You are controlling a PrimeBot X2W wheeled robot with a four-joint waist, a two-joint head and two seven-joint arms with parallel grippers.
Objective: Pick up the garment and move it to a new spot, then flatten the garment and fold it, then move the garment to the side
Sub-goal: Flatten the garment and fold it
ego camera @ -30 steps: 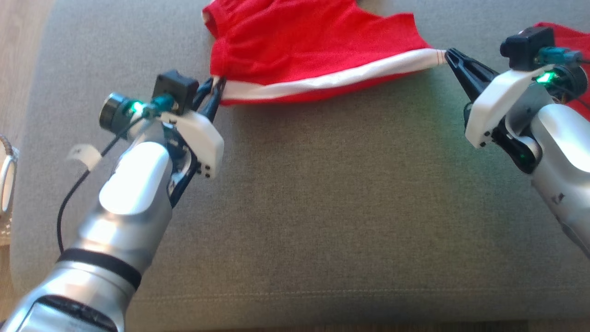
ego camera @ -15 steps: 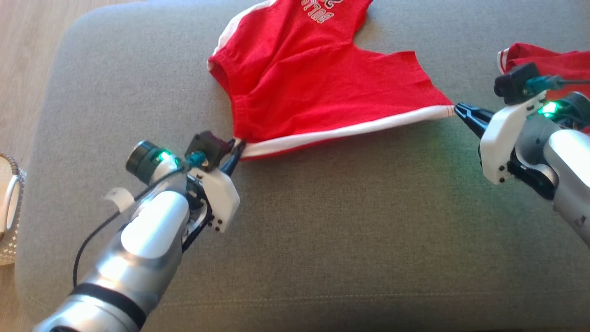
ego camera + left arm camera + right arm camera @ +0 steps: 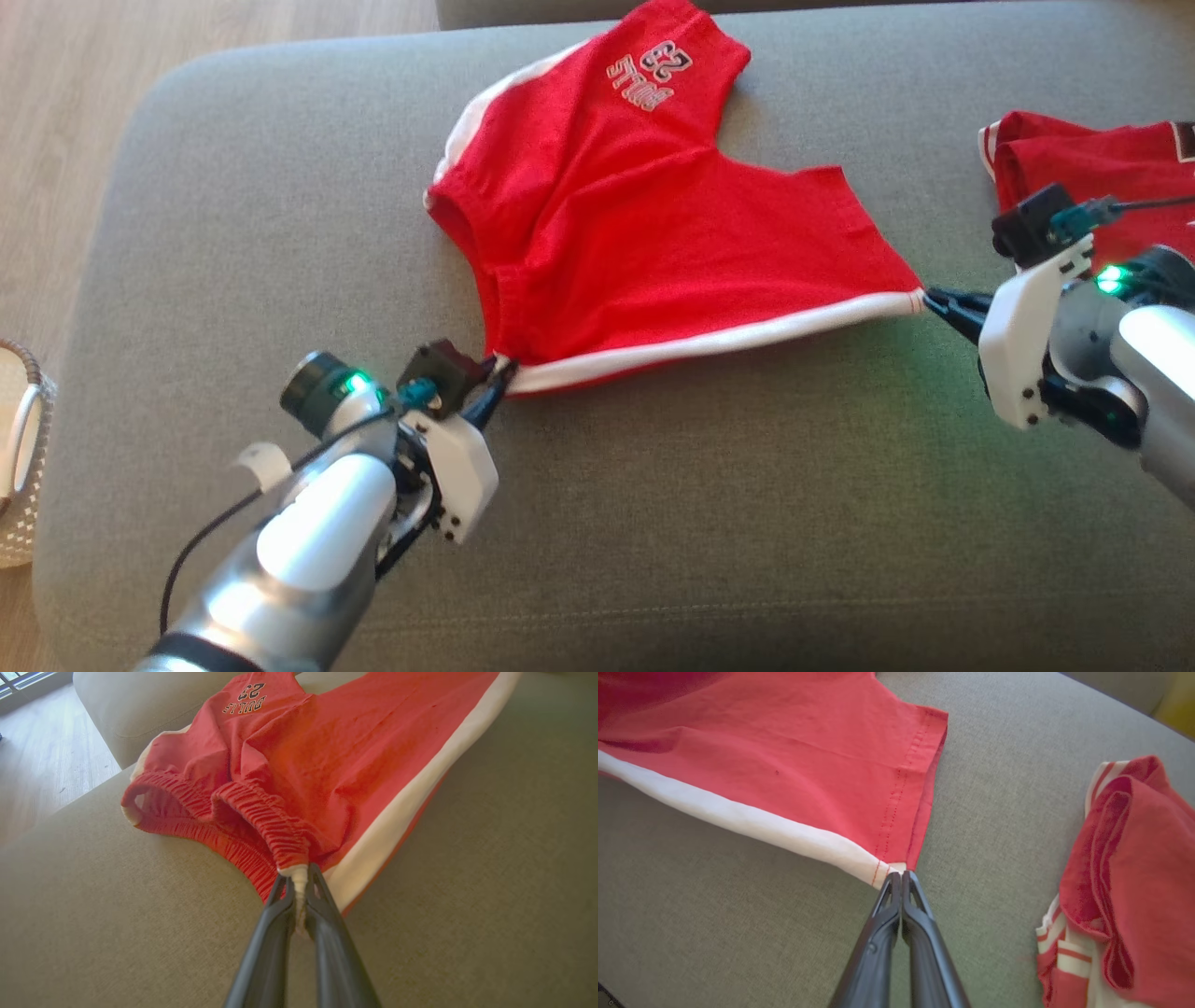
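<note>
Two grippers each pinch one end of the red shorts (image 3: 653, 233), which lie spread on the grey cushion (image 3: 700, 523), approx. centre-top in head view. L gripper (image 3: 499, 381): jaws pressed together on the waistband corner where the white side stripe (image 3: 709, 341) ends. In L wrist view a bit of white fabric sits squeezed betw. the two dark fingers (image 3: 273, 938), w/ the elastic waistband bunched just beyond the tips. R gripper (image 3: 936, 302): jaws pressed tight on the hem corner at the stripe's other end. R wrist view shows the tips nipping the white corner right by the red hem stitching. Stripe edge runs fairly taut betw. both grippers, w/ a shadow under it near the R end, so that edge looks slightly lifted off the cushion; rest of the shorts lies on the cushion. Far leg points away from the robot, w/ printed lettering and a number (image 3: 653, 73) near its hem. Waist opening gapes on the L side. At the cushion's R edge a 2nd red garment (image 3: 1092, 163) w/ white trim lies folded, apart from the shorts, just beyond the R wrist. Far L: woven basket (image 3: 19, 448) on wood floor (image 3: 56, 112), beside the cushion.
</note>
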